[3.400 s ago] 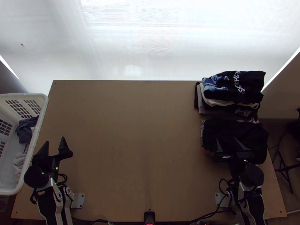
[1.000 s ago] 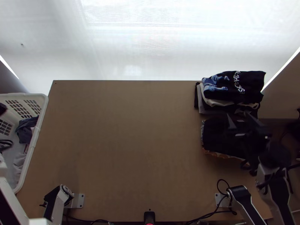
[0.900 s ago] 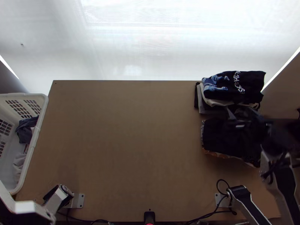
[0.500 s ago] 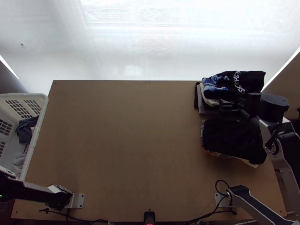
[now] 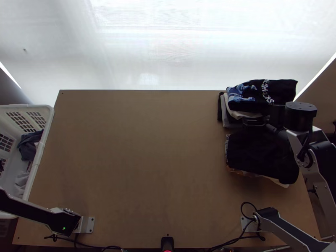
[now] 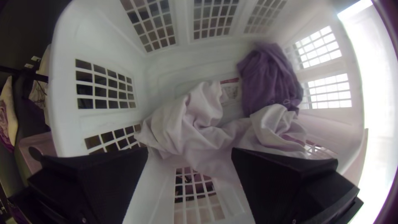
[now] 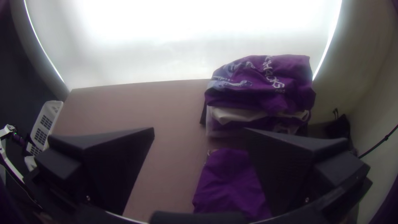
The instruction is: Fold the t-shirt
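My right gripper point(image 5: 254, 121) is over the gap between two piles of folded clothes in the top view. In the right wrist view the right gripper point(image 7: 200, 132) is open, with nothing between its fingers. A folded black garment point(image 5: 258, 153) tops the nearer pile; a dark printed t-shirt point(image 5: 281, 89) lies folded on the farther one. My left gripper point(image 6: 189, 151) stands open above the inside of the white basket point(image 6: 99, 33). Below it a pale cloth point(image 6: 195, 128) lies bunched, touching a darker, purple-looking cloth point(image 6: 269, 79). Neither cloth is held.
In the top view the basket point(image 5: 41, 147) stands along the table's left edge. The wooden table point(image 5: 138, 159) is bare across its middle. Cables point(image 5: 235, 239) run along the near edge, by the arm mounts.
My left arm has swung from the table's near left out to the basket side. My right gripper has moved from over the nearer pile up the picture, towards the farther pile.
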Robot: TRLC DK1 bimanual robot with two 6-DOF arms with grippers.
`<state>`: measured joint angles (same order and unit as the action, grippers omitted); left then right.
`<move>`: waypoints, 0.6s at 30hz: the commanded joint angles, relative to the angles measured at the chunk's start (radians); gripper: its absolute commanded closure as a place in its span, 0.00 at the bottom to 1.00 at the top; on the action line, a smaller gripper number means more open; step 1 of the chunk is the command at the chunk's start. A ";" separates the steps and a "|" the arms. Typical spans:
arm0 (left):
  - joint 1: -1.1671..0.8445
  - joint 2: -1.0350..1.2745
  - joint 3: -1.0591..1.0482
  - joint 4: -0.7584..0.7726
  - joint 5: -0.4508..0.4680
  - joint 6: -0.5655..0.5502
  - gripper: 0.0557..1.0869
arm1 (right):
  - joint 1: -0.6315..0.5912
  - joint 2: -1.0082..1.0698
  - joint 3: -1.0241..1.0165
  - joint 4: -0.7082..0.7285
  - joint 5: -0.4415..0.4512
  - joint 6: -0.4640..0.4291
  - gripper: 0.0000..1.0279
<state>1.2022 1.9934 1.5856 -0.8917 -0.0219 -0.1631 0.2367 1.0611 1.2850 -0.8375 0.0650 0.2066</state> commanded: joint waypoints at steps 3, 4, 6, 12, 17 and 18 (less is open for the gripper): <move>-0.013 0.234 -0.045 0.209 -0.079 0.076 0.05 | 0.003 -0.024 0.004 -0.060 0.002 -0.013 0.04; -0.013 0.255 -0.047 0.246 -0.082 0.086 0.05 | 0.003 -0.029 0.004 -0.066 0.002 -0.013 0.04; -0.013 0.294 -0.044 0.307 -0.096 0.114 0.05 | 0.003 -0.035 0.004 -0.075 0.002 -0.015 0.04; -0.015 0.384 0.011 0.341 -0.121 0.143 0.05 | 0.003 -0.044 0.014 -0.101 0.004 -0.018 0.04; -0.026 0.444 0.054 0.364 -0.133 0.162 0.05 | 0.010 -0.052 0.019 -0.120 0.004 -0.016 0.04; -0.027 0.458 0.066 0.364 -0.133 0.166 0.05 | 0.012 -0.053 0.020 -0.126 0.004 -0.015 0.04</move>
<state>1.1847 2.3592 1.5993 -0.5663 -0.1371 -0.0250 0.2405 1.0183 1.2987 -0.9371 0.0677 0.1894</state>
